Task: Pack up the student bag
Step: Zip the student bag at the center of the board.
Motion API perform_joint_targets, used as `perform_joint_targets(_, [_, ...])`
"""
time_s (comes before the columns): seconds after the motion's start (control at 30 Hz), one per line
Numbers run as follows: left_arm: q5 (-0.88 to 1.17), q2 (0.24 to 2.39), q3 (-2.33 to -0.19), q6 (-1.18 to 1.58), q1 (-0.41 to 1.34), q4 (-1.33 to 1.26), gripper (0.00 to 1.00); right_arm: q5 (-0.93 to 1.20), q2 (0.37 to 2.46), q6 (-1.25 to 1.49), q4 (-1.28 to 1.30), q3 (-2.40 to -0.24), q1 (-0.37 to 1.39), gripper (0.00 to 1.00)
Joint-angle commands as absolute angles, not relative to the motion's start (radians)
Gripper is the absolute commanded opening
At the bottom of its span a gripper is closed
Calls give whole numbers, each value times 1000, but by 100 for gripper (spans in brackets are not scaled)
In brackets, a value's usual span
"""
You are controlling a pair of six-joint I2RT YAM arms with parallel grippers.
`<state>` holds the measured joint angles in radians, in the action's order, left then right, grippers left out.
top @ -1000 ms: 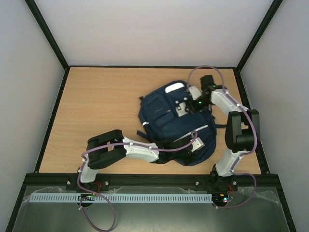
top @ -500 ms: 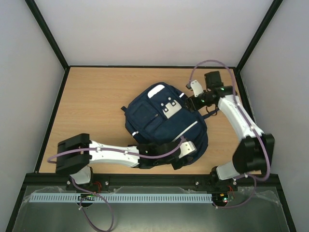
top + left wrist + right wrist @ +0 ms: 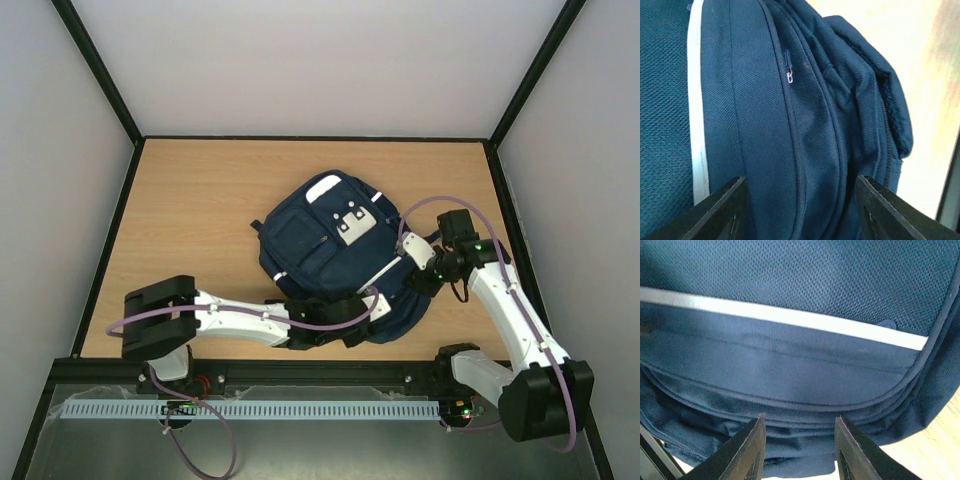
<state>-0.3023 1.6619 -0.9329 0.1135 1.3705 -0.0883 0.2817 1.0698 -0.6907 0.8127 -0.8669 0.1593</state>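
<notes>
One bag [image 3: 325,250] lies centre-right on the counter [image 3: 200,220]. The left gripper [image 3: 800,180] gapes wide against its side. The right gripper [image 3: 799,420] stands narrower at its edge, grip unclear.

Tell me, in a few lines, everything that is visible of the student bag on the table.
The student bag is a large navy-blue backpack of woven fabric with mesh panels, white reflective stripes, a white front patch and zip pockets. It lies flat, front side up, on the wooden table, right of centre. The left end effector stands open at its near edge. The right end effector is at its right side, and whether it pinches the fabric cannot be told.
</notes>
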Motion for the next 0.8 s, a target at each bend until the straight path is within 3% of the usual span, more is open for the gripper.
perform_joint_targets(0.0, [-367,1741,-985,88,1355,-152,62,229,1012,-782,849,-820,156,40])
perform_joint_targets(0.27, [-553,1857,-1050,36,1354,-155,53,244,962,-826,877,-817,156,36])
perform_joint_targets(0.4, [-637,1852,-1033,50,1344,-185,33,247,940,-860,863,-783,156,34])
perform_joint_targets(0.57, [-583,1795,-985,64,1314,-253,6,318,934,-916,889,-772,156,34])
perform_joint_targets(0.77, [-419,1736,-952,88,1283,-322,2,378,863,-1013,848,-716,156,40])
